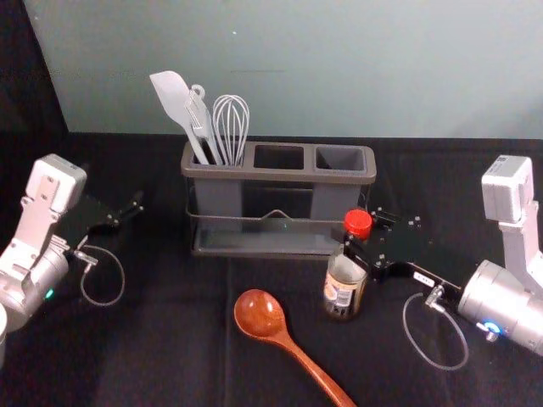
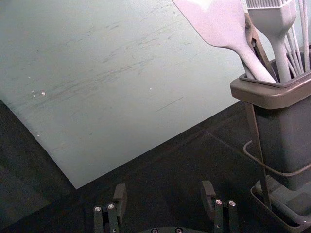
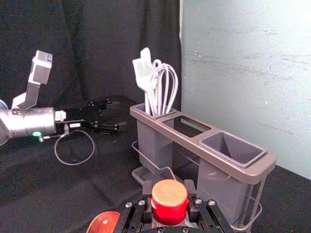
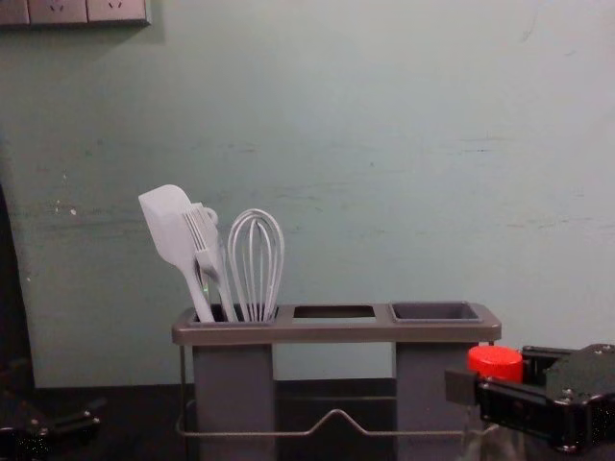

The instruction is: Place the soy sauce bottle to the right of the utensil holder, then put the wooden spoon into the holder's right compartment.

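In the head view my right gripper point(image 1: 365, 242) is shut on the soy sauce bottle point(image 1: 344, 284), just below its red cap, in front of the right part of the utensil holder point(image 1: 280, 240). The right wrist view has the bottle's red cap point(image 3: 169, 201) between the fingertips of my right gripper point(image 3: 169, 191). The wooden spoon point(image 1: 260, 314) lies left of the bottle, its handle pointing toward the front. The holder's right compartment point(image 3: 233, 148) holds nothing. My left gripper point(image 1: 127, 212) is left of the holder; in its wrist view the left gripper point(image 2: 165, 196) stands open and holds nothing.
A white spatula point(image 1: 172, 100), a brush and a whisk point(image 1: 231, 127) stand in the holder's left compartment. Behind the holder rises a pale wall point(image 1: 339, 68). Black cloth point(image 1: 161, 339) covers the table, and a dark curtain hangs at the left.
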Robot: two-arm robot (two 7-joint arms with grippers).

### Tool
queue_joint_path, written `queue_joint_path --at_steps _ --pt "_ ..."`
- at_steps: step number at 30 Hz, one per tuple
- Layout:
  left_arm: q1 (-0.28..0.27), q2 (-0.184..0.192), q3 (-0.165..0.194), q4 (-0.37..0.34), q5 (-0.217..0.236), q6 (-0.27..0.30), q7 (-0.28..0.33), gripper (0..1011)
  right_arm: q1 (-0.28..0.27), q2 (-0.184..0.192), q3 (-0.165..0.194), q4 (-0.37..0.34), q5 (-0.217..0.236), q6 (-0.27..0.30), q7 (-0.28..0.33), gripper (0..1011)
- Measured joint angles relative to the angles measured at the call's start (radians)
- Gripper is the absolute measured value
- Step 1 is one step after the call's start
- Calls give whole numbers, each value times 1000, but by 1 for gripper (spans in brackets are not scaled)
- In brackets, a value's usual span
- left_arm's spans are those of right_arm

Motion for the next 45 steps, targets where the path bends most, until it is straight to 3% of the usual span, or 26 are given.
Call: queue_joint_path --at_steps 11,15,22,25,26,32,39,45 --pt "0 0 0 0 0 0 0 1005 -1 0 1 -2 2 0 0 392" --pt "0 0 0 0 0 0 0 1005 -17 5 17 -19 16 -1 0 392" --pt "0 0 0 0 0 0 0 1005 -79 41 75 -83 48 -12 -7 392" --pt "0 0 0 0 0 0 0 1005 -132 70 127 -119 64 -35 -17 392" --pt "0 0 0 0 0 0 0 1005 -132 70 127 -119 64 -35 -17 392" --pt "0 0 0 0 0 0 0 1005 -203 92 222 -132 73 -84 -38 392" --pt "0 0 0 0 0 0 0 1005 -202 76 268 -83 53 -113 -56 392" --pt "0 0 0 0 0 0 0 1005 -145 42 259 -21 21 -118 -62 392"
